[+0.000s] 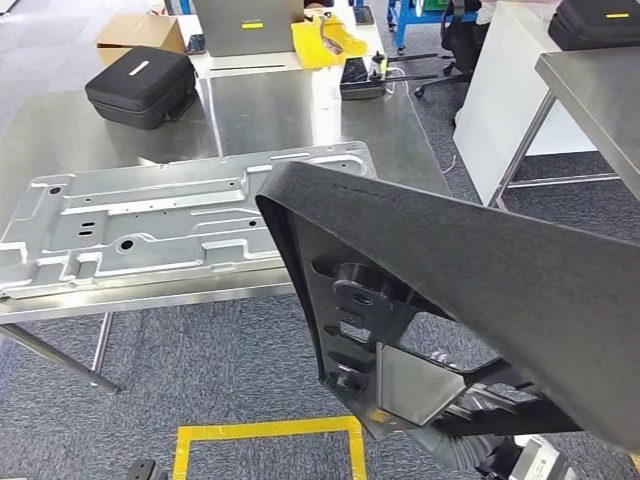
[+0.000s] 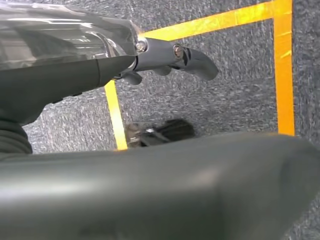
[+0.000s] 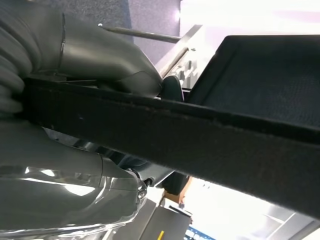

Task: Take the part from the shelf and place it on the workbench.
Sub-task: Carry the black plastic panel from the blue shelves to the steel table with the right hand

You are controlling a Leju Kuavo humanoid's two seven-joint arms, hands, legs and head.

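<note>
One big black part (image 1: pixel 483 270) fills the right of the head view, carried tilted in the air, its near corner hanging over the front edge of the table (image 1: pixel 302 110) while most of it is out over the carpet. The right robot hand (image 3: pixel 75 55) is clamped on the part's edge, thumb on one face and fingers under the other, seen close in the right wrist view. The left robot hand (image 2: pixel 173 57) hangs low over the carpet with nothing in it, its fingers loosely curled; whether they count as apart or together I cannot tell.

To set the part down well, I would judge that it needs bringing further over the table and levelling before release, because a one-sided grip on so wide a panel lets the far end sag and swing.

A large stamped metal panel (image 1: pixel 151 220) already covers most of the near table, so free surface is scarce; the part would probably have to go on top of it or on the bare steel behind. Farther back lie a black case (image 1: pixel 140 85), a yellow piece (image 1: pixel 324 40) and a small black device (image 1: pixel 361 78), well apart from the part. Yellow tape (image 1: pixel 264 432) marks the floor below.
</note>
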